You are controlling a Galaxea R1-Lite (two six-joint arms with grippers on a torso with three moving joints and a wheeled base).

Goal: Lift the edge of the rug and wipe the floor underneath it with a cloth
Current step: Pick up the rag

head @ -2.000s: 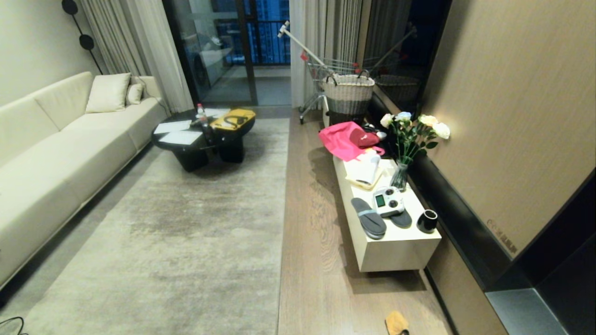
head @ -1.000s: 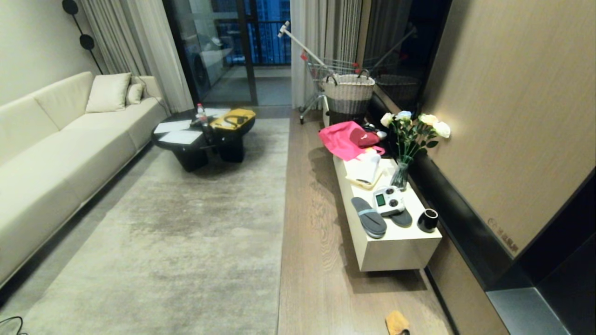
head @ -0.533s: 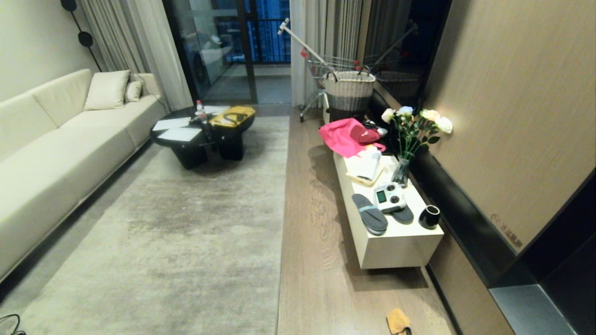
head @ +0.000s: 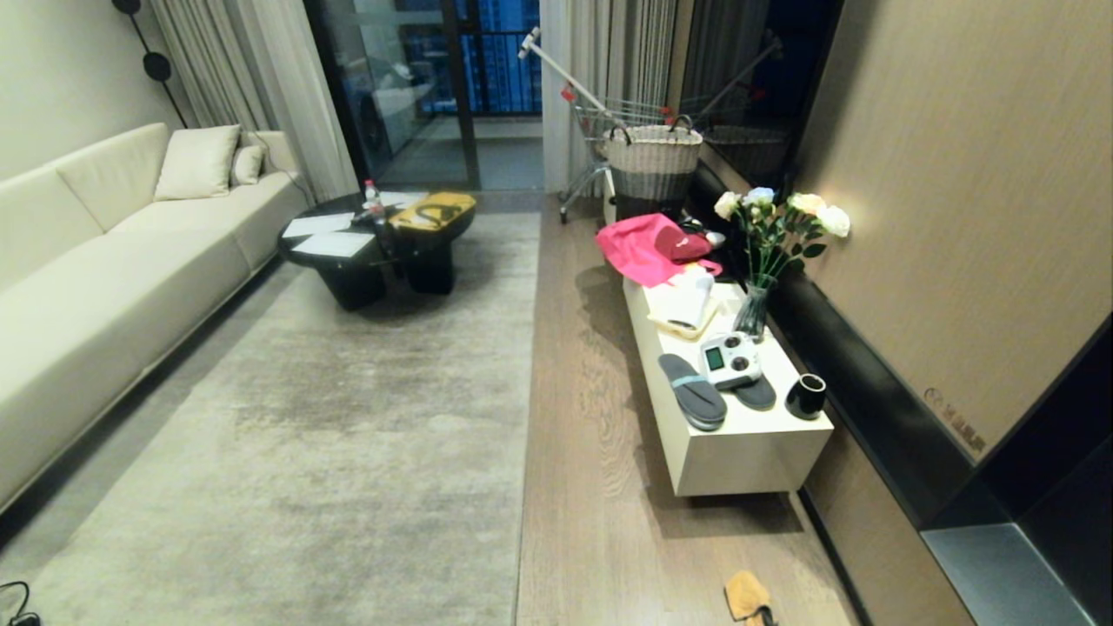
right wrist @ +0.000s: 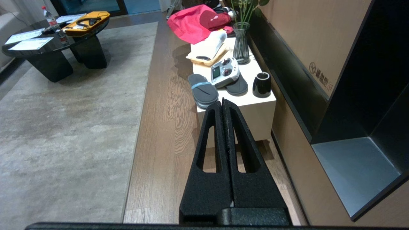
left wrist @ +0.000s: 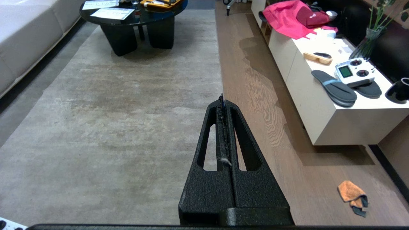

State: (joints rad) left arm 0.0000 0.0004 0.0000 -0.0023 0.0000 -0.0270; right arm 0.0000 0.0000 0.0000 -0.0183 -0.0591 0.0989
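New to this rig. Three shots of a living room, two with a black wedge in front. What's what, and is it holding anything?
It is a wheeled robot with two arms. The wide shot comes from its head camera; neither arm shows there. The other two come from cameras on its wrists, and each black wedge is a gripper seen from behind: the left gripper and the right gripper, both shut and empty. On the wood floor lies a small orange cloth, near the white bench. The big grey rug lies flat, its edge not yet lifted.
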